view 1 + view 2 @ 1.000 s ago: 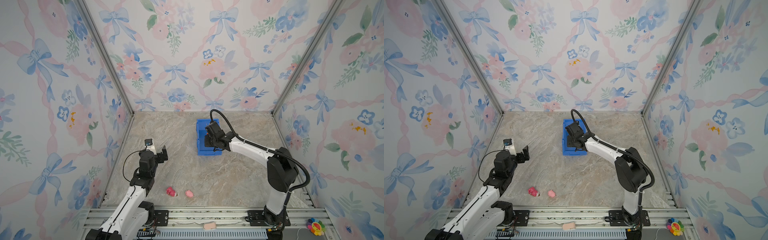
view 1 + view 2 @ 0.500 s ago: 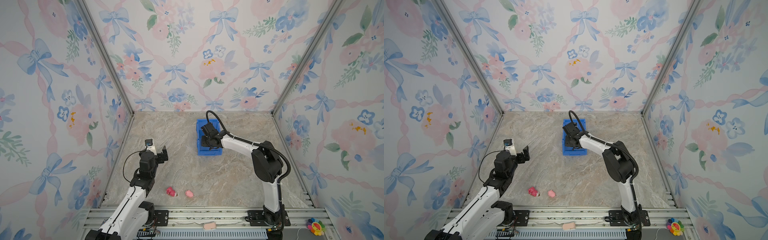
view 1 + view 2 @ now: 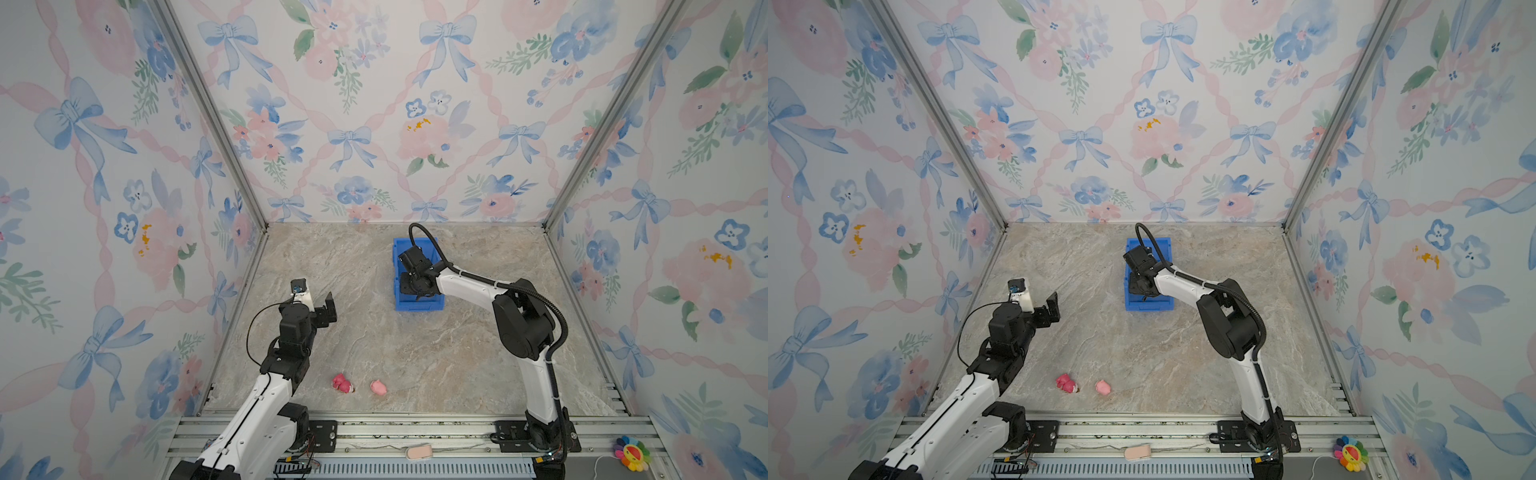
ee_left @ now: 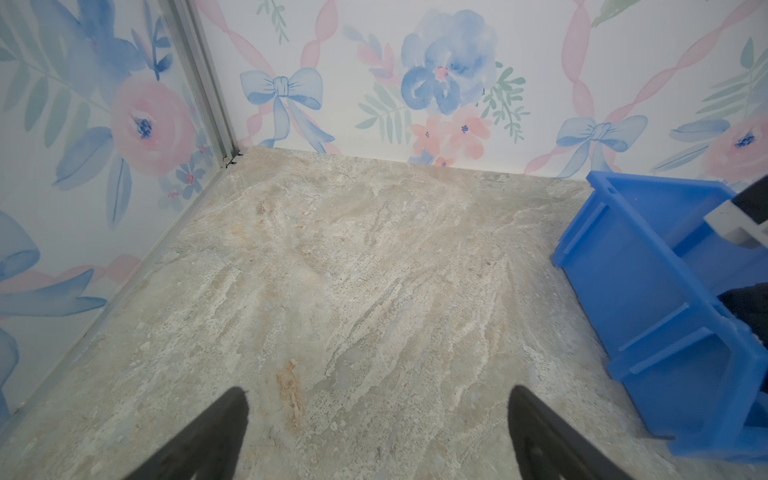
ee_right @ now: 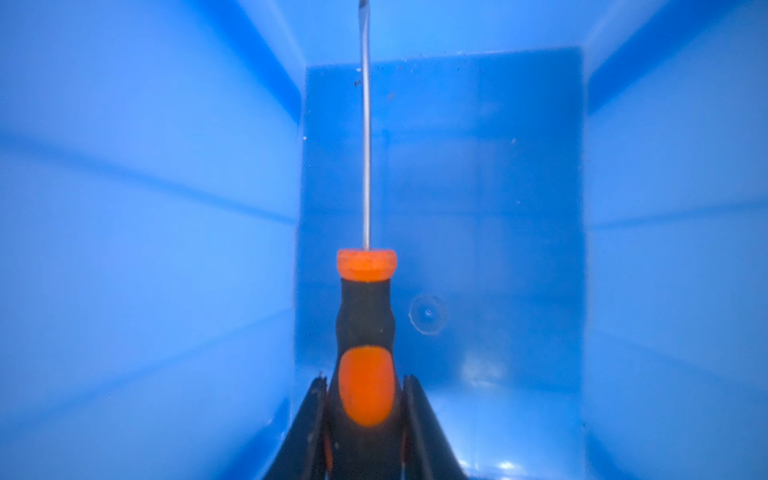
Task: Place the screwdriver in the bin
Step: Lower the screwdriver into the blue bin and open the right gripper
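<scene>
**Screwdriver down inside the bin, not yet released**

Nearest the rail, the two pink toys [image 3: 343, 382] lie clear of any likely move. The left gripper [image 4: 379, 390] hangs over bare table [image 4: 332, 270] with its jaws wide and empty, apart from the bin [image 3: 417, 305].

The right gripper [image 5: 365, 376] is lowered between the blue walls and clamped on the screwdriver [image 5: 365, 316]. It grips only the rear orange bulge of the handle, so the tool could pivot in the jaws if the tip caught on plastic.

How high the tool sits above the floor of the bin is hard to judge from the wrist view. Letting go from too high might make it bounce or rattle, though the tall walls should contain it. A sideways pull-out could hook a jaw on a wall and drag the bin, so a straight lift looks safest.

The long axis runs straight out from the jaws, along the length of the bin. The handle is nearest the gripper, then the orange collar, then the thin shaft. The flat tip points at the far end wall, slightly toward one side wall.
</scene>
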`<state>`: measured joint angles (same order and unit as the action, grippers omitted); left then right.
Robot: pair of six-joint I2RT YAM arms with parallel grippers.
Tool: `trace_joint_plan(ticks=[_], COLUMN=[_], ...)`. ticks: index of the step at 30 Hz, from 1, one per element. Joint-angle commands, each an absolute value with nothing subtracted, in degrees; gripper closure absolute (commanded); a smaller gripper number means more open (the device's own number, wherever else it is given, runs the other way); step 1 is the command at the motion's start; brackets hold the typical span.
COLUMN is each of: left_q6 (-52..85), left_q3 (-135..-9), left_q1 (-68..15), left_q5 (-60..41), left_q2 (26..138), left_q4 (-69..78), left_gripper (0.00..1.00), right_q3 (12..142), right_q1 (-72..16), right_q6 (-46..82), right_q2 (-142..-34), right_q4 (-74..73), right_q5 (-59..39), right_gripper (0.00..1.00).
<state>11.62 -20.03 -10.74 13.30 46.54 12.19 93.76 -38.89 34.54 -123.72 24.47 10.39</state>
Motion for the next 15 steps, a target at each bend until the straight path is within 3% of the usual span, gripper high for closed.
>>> trace_joint_plan(ticks=[1,15], left_q6=[10.4,10.5], left_q3=[-19.9,-19.7], left_q1=[-11.2,-11.4], left_q5=[14.2,14.9], left_q2=[46.0,46.1], left_q4=[11.4,11.8], left_gripper=[0.02,0.02], right_q3=[94.4,95.4], right_q1=[-38.1,-38.2], right_q6=[35.3,33.7], right_q2=[-125.3,-126.9], right_q4=[25.3,27.2], right_q5=[9.5,9.5], right_gripper=[0.90,0.89])
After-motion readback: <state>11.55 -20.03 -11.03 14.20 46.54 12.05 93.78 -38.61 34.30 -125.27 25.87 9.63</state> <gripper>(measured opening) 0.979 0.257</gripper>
